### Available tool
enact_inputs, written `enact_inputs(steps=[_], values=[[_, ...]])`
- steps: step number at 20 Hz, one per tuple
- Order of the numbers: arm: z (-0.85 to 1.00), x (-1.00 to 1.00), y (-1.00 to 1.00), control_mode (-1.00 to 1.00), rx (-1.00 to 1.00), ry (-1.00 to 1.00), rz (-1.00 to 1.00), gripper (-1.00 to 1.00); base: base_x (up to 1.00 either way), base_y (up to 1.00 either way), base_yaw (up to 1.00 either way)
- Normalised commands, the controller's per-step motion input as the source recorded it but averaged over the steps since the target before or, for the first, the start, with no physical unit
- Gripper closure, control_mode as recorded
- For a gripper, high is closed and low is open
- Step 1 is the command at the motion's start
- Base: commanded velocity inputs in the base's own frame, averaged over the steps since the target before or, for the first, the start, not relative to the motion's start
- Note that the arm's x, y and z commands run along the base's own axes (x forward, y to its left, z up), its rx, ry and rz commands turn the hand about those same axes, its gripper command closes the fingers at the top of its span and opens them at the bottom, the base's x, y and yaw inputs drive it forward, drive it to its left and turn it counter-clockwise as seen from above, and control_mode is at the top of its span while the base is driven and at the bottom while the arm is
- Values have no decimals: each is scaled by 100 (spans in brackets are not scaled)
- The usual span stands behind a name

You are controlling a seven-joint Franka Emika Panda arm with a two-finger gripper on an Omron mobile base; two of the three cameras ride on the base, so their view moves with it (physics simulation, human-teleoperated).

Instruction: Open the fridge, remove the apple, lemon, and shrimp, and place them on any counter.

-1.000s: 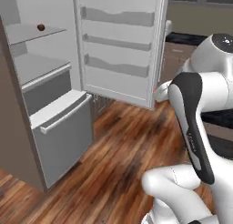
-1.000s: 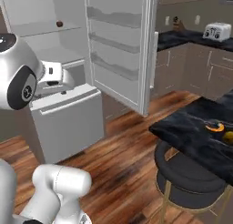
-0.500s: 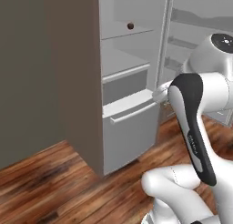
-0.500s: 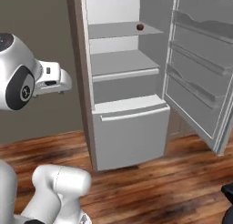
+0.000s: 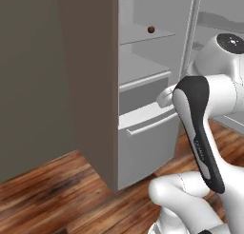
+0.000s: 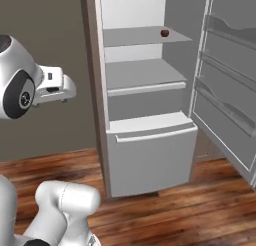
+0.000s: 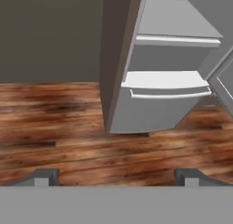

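The fridge (image 6: 145,105) stands with its door (image 6: 227,90) swung wide to the right, so the shelves are reachable from the front. The apple (image 6: 164,33) sits alone at the far right of the upper shelf. The lower drawer (image 6: 152,157) sits shut above the wooden floor (image 7: 68,127).

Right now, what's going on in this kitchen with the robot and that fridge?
The fridge stands with its door swung open, and the apple sits on its upper shelf, untouched. The robot's gripper hangs out in front of the fridge above the wood floor, jaws wide apart and holding nothing. The lower drawer looks shut. No lemon or shrimp can be made out inside.
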Motion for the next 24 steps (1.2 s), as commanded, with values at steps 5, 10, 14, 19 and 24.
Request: enact_inputs(steps=[5, 10, 14, 19, 24], values=[[0, 0, 0, 100, 0, 0, 0, -100, 60, -56, 5], [0, 0, 0, 100, 0, 0, 0, -100, 92, -53, 7], [0, 0, 0, 100, 0, 0, 0, -100, 89, -1, 7], [0, 0, 0, 100, 0, 0, 0, -100, 75, -1, 9], [0, 0, 0, 100, 0, 0, 0, -100, 34, -46, 6]])
